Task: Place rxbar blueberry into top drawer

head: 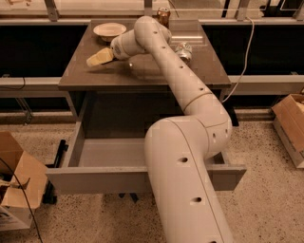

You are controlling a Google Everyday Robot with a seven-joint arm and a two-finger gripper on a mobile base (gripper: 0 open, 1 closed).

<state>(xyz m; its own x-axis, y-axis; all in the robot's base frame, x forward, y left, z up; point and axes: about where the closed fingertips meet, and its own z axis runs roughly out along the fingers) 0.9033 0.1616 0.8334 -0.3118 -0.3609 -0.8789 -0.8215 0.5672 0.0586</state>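
Observation:
My gripper [97, 58] hangs low over the left part of the brown table top [142, 71], just in front of the white bowl [109, 31]. The rxbar blueberry does not show anywhere; I cannot tell if it is under or in the gripper. The top drawer [95, 179] is pulled wide open below the table. Its grey inside [109, 152] looks bare where it shows. My arm covers the drawer's middle and right part.
A crushed silver can [183, 50] lies on the table's right side. A brown can [164, 14] stands at the back edge. Cardboard boxes stand on the floor at the left [14, 190] and right [290, 126]. A cable [242, 71] hangs on the right.

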